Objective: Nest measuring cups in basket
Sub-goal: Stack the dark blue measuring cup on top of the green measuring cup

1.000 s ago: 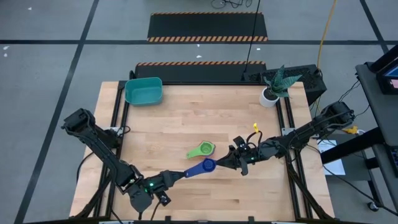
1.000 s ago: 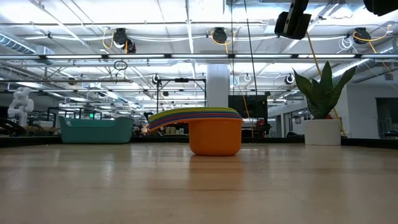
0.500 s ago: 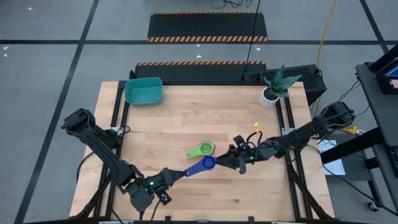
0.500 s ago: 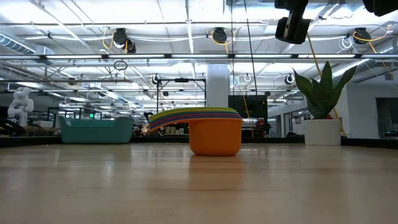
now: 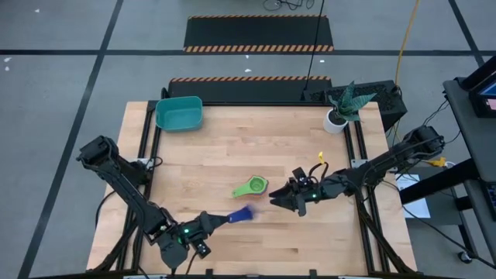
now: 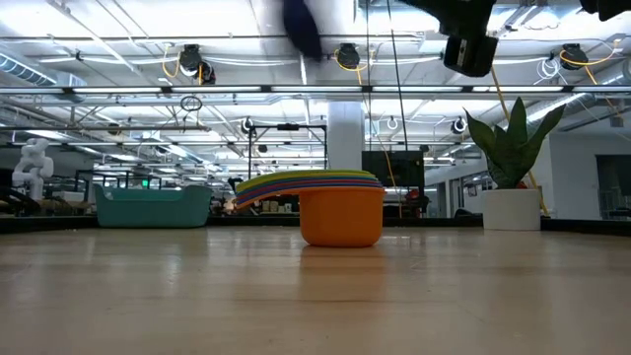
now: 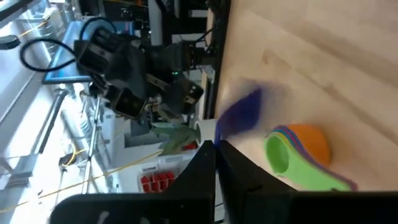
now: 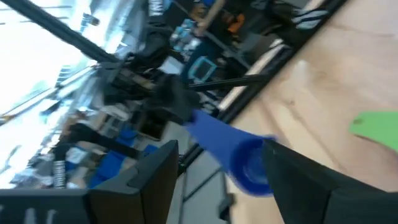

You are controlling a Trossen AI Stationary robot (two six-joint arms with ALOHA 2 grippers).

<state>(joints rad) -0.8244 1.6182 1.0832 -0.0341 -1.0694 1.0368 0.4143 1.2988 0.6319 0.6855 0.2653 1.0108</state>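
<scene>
A blue measuring cup [image 5: 242, 215] hangs over the middle of the table near its front, with my left gripper [image 5: 217, 221] shut on it. In the left wrist view the blue cup [image 7: 244, 113] is blurred. My right gripper [image 5: 273, 198] stands open just right of the cup, apart from it, and the blue cup [image 8: 239, 155] shows beyond its spread fingers. A nested stack of cups [image 5: 252, 187], green on top and orange at the bottom [image 6: 341, 215], rests on its base on the table. The teal basket [image 5: 179, 113] stands at the far left corner. My left gripper pinches the free end of the blue cup's handle [image 7: 219, 133] between its two shut fingers. The fingers reach level from the table's left and near side, along the handle. The cup is lifted clear of the table, its bowl [image 5: 245, 213] pointing away from the gripper.
A white pot with a green plant [image 5: 339, 112] stands at the far right corner. Bare wood lies between the cup stack and the basket. Black frame rails [image 5: 147, 139] run along the table's left and right edges.
My right gripper has opened and let go of the blue cup's bowl. My left gripper still holds the cup by its handle and has barely moved. The cup stack has not moved.
</scene>
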